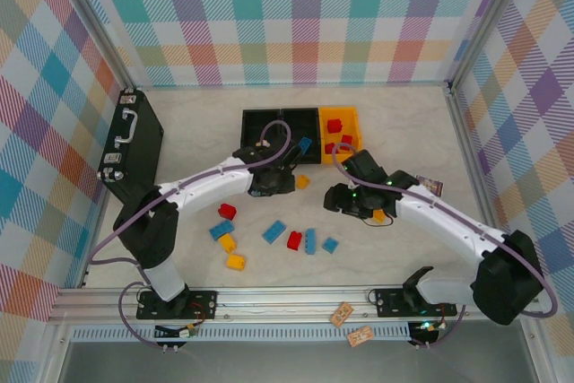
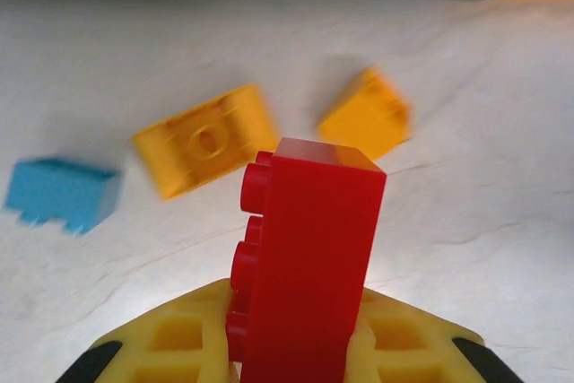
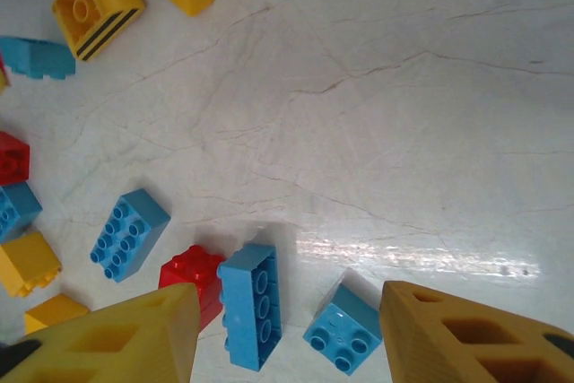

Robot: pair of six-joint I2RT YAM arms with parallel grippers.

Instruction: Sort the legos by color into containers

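Observation:
My left gripper (image 2: 300, 334) is shut on a red lego (image 2: 309, 257), which stands upright between its yellow fingers (image 2: 175, 338). It hangs just in front of the containers (image 1: 278, 121), where the left gripper (image 1: 272, 178) shows from above. Past the red lego lie two orange legos (image 2: 206, 139) and a blue one (image 2: 61, 193). My right gripper (image 3: 287, 300) is open over a long blue lego (image 3: 253, 305), a small blue lego (image 3: 343, 329) and a red lego (image 3: 191, 273). The right gripper (image 1: 341, 199) is right of the left one. The orange bin (image 1: 341, 116) holds red legos.
A black briefcase (image 1: 133, 143) stands at the left wall. Several loose legos (image 1: 229, 244) lie on the near middle of the table. A blue lego (image 1: 305, 144) rests at the black bin's front edge. Two paper tags (image 1: 341, 314) lie on the front rail.

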